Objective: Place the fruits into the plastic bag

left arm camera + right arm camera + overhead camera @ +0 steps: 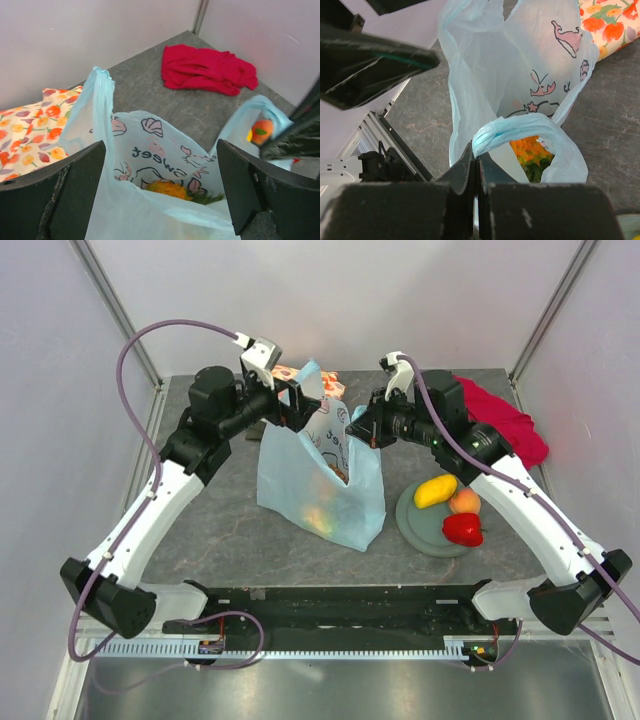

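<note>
The plastic bag (320,480) stands open between both grippers, with the pineapple (170,189) down inside. The right gripper (476,157) is clenched on one handle loop. The left gripper (160,150) is spread wide, with the bag's rim between its fingers. Outside the right jaws, the plate (420,525) holds a mango (435,490), peach (464,502) and pepper (463,529). Bare table (150,95) runs ahead of the left jaws to the red cloth (205,70).

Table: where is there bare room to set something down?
Widest bare patch: left of the plastic bag, out to the left arm. A bare strip also runs in front of the bag and plate, along the near edge. Crowded: the back, where the left claw and right claw flank the bag's mouth, and the plate, loaded with fruits.
</note>
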Action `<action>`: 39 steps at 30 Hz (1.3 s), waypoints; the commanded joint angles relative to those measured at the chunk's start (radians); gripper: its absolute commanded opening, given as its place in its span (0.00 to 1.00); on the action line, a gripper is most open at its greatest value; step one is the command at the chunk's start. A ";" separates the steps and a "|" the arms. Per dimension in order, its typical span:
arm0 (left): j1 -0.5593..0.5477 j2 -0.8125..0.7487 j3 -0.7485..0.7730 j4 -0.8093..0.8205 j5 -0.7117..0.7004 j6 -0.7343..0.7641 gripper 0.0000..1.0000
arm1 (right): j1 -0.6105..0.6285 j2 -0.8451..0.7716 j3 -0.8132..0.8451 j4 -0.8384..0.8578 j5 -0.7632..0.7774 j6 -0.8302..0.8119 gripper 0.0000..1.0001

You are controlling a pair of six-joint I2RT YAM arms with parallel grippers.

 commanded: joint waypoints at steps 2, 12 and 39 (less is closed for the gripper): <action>-0.003 0.078 0.121 0.032 -0.118 0.072 0.99 | 0.003 -0.030 -0.003 0.008 -0.018 -0.011 0.00; -0.017 0.207 0.193 0.079 -0.239 0.126 0.99 | 0.005 -0.026 -0.005 0.011 -0.018 -0.010 0.00; -0.020 -0.131 -0.210 0.104 -0.325 -0.119 0.02 | -0.116 -0.222 -0.037 -0.154 0.467 0.091 0.98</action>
